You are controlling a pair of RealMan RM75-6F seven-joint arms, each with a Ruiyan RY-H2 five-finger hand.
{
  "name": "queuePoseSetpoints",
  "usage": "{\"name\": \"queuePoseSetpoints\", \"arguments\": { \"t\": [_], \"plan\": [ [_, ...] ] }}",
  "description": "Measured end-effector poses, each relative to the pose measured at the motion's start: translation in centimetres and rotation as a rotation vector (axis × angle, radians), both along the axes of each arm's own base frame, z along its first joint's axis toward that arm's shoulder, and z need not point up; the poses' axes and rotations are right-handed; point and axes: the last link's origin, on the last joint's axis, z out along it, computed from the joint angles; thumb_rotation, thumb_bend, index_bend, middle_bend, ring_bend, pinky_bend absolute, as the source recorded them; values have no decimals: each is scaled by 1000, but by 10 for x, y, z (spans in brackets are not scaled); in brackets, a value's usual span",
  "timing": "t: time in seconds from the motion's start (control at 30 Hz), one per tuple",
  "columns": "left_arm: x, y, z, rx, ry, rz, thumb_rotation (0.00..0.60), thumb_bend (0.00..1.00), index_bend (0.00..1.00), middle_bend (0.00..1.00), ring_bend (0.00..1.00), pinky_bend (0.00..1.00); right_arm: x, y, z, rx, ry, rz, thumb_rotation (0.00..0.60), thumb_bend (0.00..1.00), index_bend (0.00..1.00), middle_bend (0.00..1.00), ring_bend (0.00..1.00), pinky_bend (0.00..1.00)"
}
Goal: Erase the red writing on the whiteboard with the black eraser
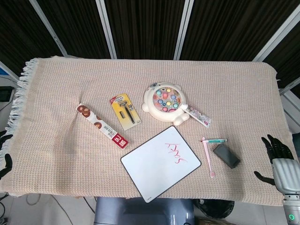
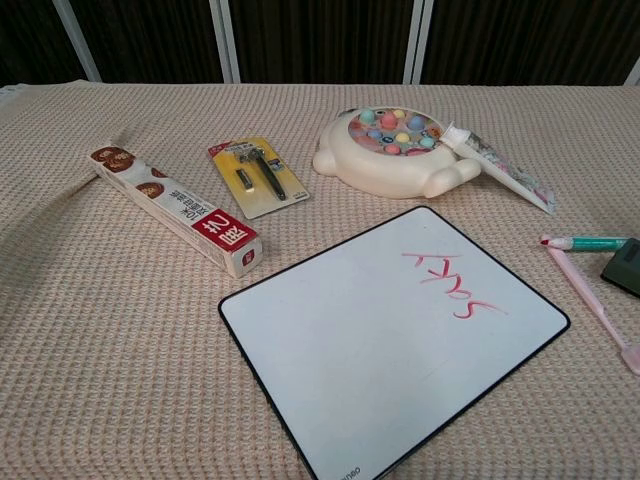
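Note:
A white whiteboard (image 1: 154, 168) (image 2: 350, 350) with a black rim lies tilted near the table's front edge, red writing (image 1: 175, 151) (image 2: 452, 283) on its right part. The black eraser (image 1: 226, 155) (image 2: 624, 266) lies on the cloth just right of the board, cut off at the chest view's right edge. My right hand (image 1: 276, 161) hovers at the table's right edge, right of the eraser, fingers spread and holding nothing. Only the dark fingertips of my left hand (image 1: 4, 157) show at the far left edge, apart and empty. Neither hand appears in the chest view.
A pink toothbrush (image 1: 208, 157) (image 2: 590, 300) and a green-capped pen (image 1: 215, 140) (image 2: 590, 242) lie between board and eraser. Behind the board sit a cream toy (image 1: 165, 103) (image 2: 395, 150), a toothpaste tube (image 1: 199, 116), a carded tool (image 1: 125, 111) (image 2: 258, 175) and a long red-white box (image 1: 102, 125) (image 2: 175, 208).

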Motion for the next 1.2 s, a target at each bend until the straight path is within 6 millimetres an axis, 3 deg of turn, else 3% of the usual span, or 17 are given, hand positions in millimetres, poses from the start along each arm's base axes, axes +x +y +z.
{"name": "queuePoseSetpoints", "arguments": {
  "t": [0.93,1.2],
  "plan": [
    [2,0,-1,-1,-2,-8,600,634,185,83,23,30,1,2,-4,40,-48,-20,600,96,0,10,60,137],
    [2,0,0,5,-18,-3,600,634,185,83,23,30,6,6,-14,99,-190,-88,600,75,0,79,90,137]
  ]
}}
